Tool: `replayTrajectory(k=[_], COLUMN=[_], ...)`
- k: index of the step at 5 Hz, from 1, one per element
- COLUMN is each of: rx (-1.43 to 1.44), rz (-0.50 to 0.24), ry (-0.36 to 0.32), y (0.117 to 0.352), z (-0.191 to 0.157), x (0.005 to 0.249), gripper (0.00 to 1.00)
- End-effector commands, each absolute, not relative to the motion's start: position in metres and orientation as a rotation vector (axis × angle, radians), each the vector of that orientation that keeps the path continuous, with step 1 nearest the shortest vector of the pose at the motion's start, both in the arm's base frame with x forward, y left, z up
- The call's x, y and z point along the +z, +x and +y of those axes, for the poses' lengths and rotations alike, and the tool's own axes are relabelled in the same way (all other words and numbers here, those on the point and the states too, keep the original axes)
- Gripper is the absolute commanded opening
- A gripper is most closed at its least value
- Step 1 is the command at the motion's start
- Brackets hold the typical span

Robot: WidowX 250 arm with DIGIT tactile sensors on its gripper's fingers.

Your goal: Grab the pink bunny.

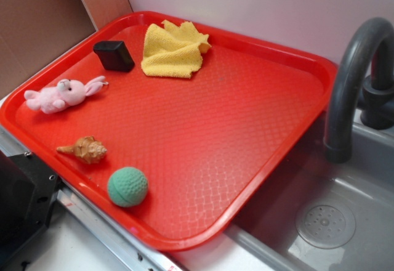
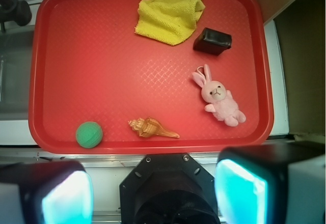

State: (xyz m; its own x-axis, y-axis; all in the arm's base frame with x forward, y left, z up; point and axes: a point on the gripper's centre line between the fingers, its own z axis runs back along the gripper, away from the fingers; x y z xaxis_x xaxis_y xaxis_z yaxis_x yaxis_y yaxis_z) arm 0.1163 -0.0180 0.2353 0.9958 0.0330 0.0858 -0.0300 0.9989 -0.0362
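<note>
The pink bunny lies on its back at the left of the red tray, ears pointing toward the black block. In the wrist view the pink bunny lies face up at the tray's right side. My gripper is high above and short of the tray's near rim, with both fingers wide apart and nothing between them. The fingertips are blurred and glow cyan. The gripper does not show in the exterior view.
A tan seashell and a green ball lie near the tray's front edge. A black block and a yellow cloth lie at the back. A grey faucet and sink stand to the right.
</note>
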Motion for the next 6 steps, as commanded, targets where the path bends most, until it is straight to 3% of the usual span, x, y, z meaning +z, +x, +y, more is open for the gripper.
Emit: replayTrajectory(k=[1,3,4,5,6], rx=[0.032,-0.047,-0.126,-0.248,-0.274], rz=[-0.086,-0.166,-0.227,-0.265,-0.241], ry=[-0.035,-0.005,-0.005,0.029,0.054], y=[0.116,0.144,0.151,0.149,0.147], z=[-0.018,0.026,0.056,0.063,0.065], x=[0.235,0.209,0.197,0.184,0.170], gripper=[1.00,1.00,1.00,1.00,1.00])
